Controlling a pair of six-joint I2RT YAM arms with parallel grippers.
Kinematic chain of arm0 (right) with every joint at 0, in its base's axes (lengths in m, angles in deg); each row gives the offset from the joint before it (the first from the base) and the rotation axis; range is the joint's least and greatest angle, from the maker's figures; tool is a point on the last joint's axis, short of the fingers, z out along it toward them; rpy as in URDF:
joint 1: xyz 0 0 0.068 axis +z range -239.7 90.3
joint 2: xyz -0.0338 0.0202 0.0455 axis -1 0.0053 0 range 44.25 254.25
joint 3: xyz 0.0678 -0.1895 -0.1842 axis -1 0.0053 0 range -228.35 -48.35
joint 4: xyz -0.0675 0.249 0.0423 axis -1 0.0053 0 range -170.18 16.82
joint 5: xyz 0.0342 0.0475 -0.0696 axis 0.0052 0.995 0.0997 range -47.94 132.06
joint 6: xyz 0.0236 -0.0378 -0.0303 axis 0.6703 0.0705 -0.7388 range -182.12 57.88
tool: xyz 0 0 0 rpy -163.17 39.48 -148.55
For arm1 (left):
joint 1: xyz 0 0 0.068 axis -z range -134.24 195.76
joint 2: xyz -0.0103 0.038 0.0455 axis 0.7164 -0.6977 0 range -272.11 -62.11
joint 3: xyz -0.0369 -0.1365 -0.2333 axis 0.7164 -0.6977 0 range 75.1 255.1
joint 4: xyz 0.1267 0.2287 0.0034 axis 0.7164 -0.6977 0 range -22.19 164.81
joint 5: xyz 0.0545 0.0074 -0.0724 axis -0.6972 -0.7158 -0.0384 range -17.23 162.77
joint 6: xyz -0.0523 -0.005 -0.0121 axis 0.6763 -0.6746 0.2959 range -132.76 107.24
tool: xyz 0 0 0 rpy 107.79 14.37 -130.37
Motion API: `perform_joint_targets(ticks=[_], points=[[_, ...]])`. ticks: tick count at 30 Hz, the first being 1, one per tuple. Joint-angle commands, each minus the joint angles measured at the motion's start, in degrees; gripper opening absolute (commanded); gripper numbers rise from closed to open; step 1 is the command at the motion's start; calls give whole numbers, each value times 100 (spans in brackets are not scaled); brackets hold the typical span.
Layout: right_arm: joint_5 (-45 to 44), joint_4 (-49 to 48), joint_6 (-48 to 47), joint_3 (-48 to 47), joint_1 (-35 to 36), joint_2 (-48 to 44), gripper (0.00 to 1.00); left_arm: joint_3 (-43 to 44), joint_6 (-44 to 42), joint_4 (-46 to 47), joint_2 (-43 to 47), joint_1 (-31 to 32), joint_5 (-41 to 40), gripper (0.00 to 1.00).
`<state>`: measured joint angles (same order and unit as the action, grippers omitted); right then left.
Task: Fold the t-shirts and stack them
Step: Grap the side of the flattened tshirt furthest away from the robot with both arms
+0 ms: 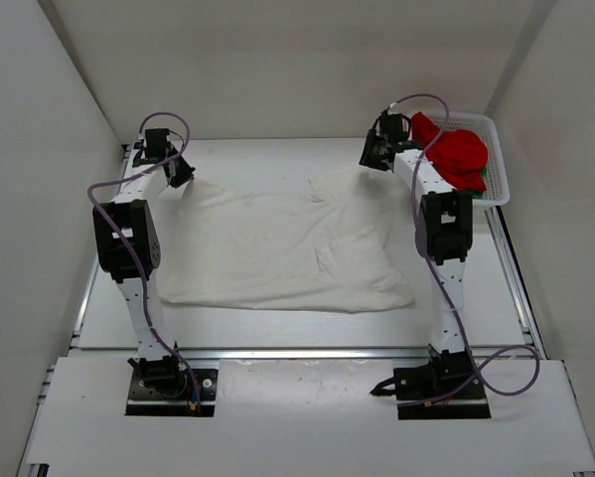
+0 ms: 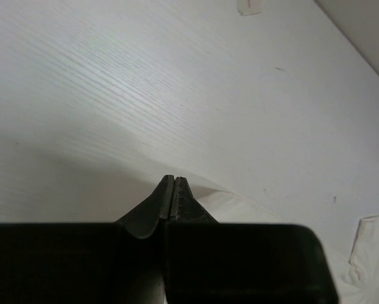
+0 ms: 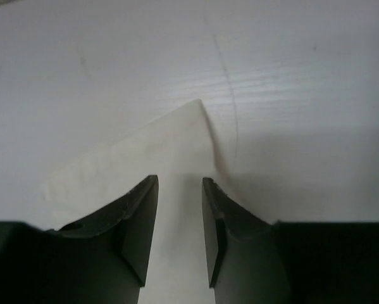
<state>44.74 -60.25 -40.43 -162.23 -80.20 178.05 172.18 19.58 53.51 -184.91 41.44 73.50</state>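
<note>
Sprawling, rumpled white t-shirt (image 1: 277, 253), mostly flat

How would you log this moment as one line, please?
white t-shirt: spread out, unfolded | left claw: shut on its far-left corner | right claw: open above far-right corner | red t-shirt: in basket

The red shirt (image 1: 461, 151) hides most of the green shirt (image 1: 487, 174).

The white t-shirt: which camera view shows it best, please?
The top external view: the whole white t-shirt lies spread out. The left wrist view shows only folds by the shut left gripper; the right wrist view, one corner at the open right gripper.
</note>
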Motion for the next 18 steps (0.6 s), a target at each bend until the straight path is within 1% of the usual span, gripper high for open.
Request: perform_joint_targets(ticks=[1,2,3,4,5,6,8,11,13,16,18], points=[[-259,1440,-428,-1814,-71,839,33,-75,54,258,432,54,278,0],[-398,1757,-525,-2570,-88,1215,37,-84,114,301,467,71,278,0],[-434,2048,-578,-2960,-114,1671,39,-84,132,311,442,71,270,0],[-417,2233,-578,-3738,-158,2111,40,-145,124,354,459,71,304,0],[-374,2444,-535,-4259,-176,2272,41,-128,124,302,459,71,305,0],[-338,2446,-508,-4308,-220,2387,42,-180,71,328,511,89,296,0],[47,2202,-403,-3697,-334,2283,43,-198,106,355,512,71,261,0],[319,1954,-341,-3325,-352,2177,44,-268,167,425,582,54,313,0],[583,1989,-210,-3543,-317,2290,43,-286,133,486,582,71,349,0],[699,1910,-78,-3667,-308,2484,43,-277,141,451,573,106,384,0],[812,1805,-43,-3623,-308,2423,40,-391,106,495,626,98,349,0]])
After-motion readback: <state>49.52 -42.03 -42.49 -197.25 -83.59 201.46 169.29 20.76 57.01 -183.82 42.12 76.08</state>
